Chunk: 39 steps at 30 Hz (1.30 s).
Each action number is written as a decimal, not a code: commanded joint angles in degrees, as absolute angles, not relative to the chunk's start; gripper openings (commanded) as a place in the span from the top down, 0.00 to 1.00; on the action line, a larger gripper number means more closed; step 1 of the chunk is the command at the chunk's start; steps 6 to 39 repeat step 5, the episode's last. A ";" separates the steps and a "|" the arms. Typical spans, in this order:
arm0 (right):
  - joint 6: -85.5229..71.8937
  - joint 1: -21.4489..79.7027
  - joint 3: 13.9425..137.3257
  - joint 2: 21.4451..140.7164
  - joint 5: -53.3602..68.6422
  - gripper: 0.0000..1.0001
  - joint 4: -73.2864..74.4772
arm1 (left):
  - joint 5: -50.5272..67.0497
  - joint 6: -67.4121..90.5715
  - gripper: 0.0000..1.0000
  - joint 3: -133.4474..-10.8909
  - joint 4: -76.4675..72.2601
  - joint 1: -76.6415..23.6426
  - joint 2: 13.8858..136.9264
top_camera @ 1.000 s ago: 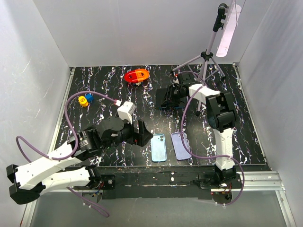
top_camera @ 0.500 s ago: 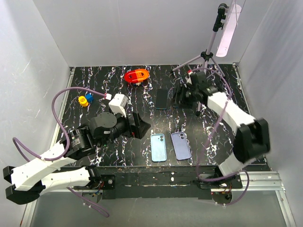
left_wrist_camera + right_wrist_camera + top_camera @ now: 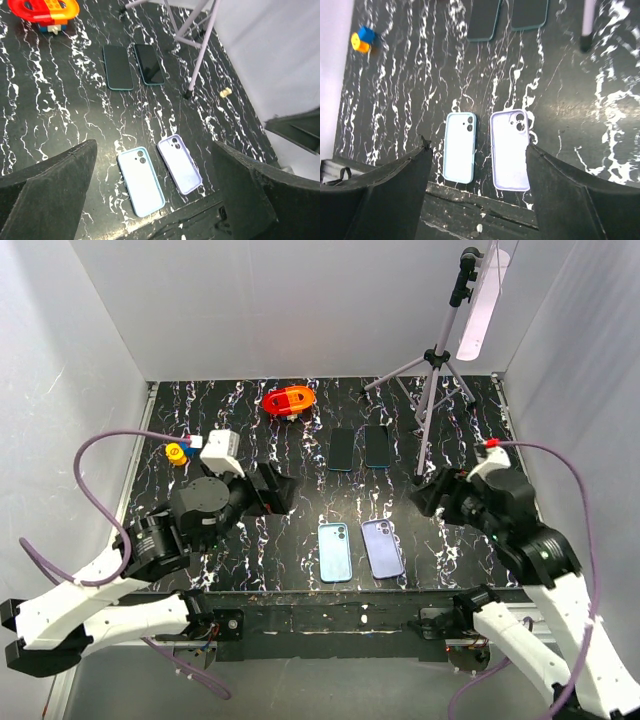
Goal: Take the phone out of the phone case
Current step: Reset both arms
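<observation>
top view: the main risk we see is a stray sweep. the left gripper and right gripper hang on either side of the blue case and lilac case. these lie just beside each other, between the two grippers and a little nearer the arm bases. a low swing or a trailing cable could shove a case across the counter. the dark phone and second dark phone lie flat and side by side beyond both grippers, well apart from the cases. so we judge the phones already out. a tripod leg comes down just beside the second dark phone, and a reach there might snag it. both grippers look spread and carry nothing.

left wrist view: the left gripper is wide open, and its fingers are bare and touch nothing. both cases lie below, between the fingers, with the phones farther ahead.

right wrist view: the right gripper is spread less wide and is empty, clear of the counter. the cases sit between its fingers and the phones lie beyond them. each case shows its camera corner upward. we cannot tell for certain that both are hollow; a phone left inside one would mean the job is unfinished.
</observation>
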<state>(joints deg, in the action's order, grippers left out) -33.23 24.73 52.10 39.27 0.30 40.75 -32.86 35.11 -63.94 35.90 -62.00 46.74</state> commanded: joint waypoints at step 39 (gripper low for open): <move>-29.53 24.52 54.32 27.26 -5.36 0.15 42.72 | -41.74 34.19 0.02 -65.83 36.38 -61.70 43.33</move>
